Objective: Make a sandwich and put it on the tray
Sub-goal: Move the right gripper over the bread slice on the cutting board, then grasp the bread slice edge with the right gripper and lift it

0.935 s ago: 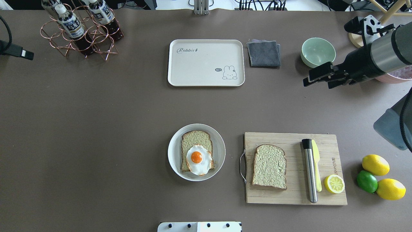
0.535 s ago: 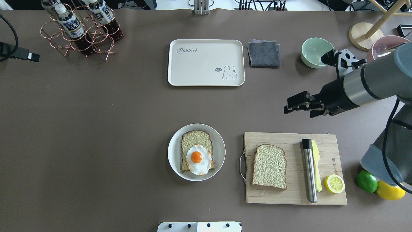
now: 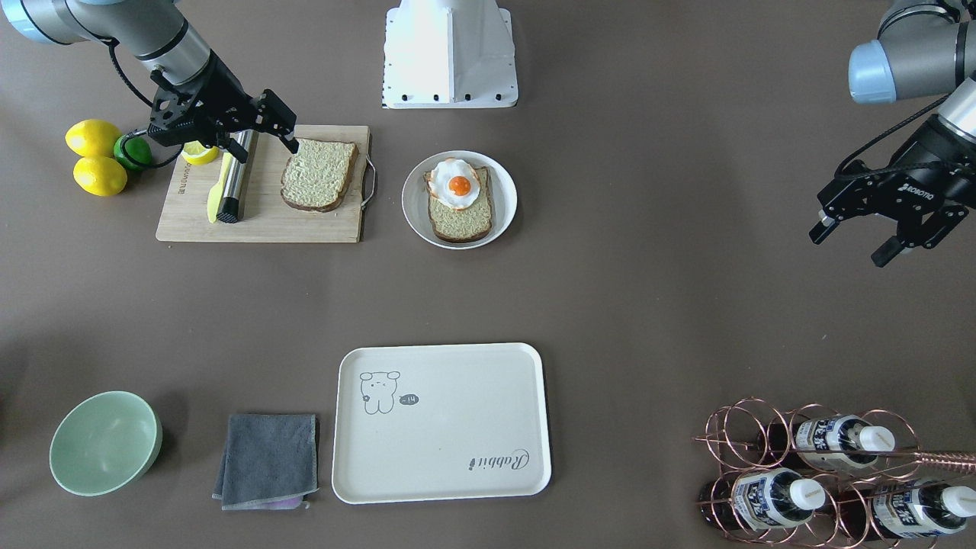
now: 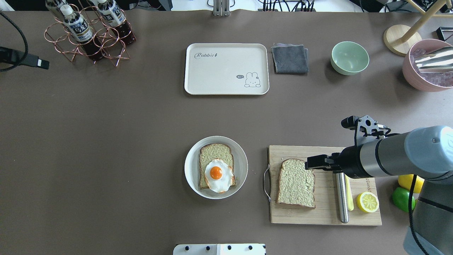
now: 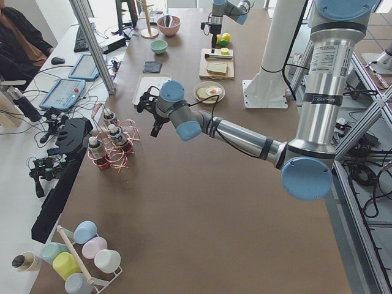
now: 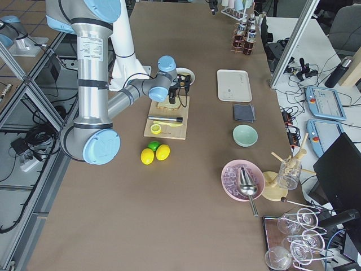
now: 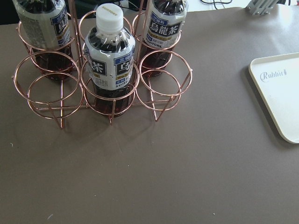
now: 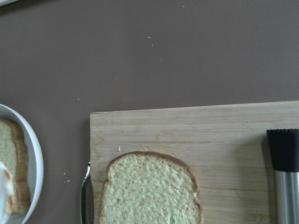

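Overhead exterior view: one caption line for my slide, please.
Open right gripper near the brown-crusted bread slice on the wooden cutting board; egg-topped slice on the round white plate.

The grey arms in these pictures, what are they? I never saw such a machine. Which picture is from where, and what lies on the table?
Two robot arms at a table. Cameras look from above, the front, both table ends and each wrist. The right arm's fingers, open, hang above the wooden board near a bread slice. The left arm's fingers, also open and empty, are near some bottles. Another slice with a fried egg lies on a white plate. The cream tray is bare.
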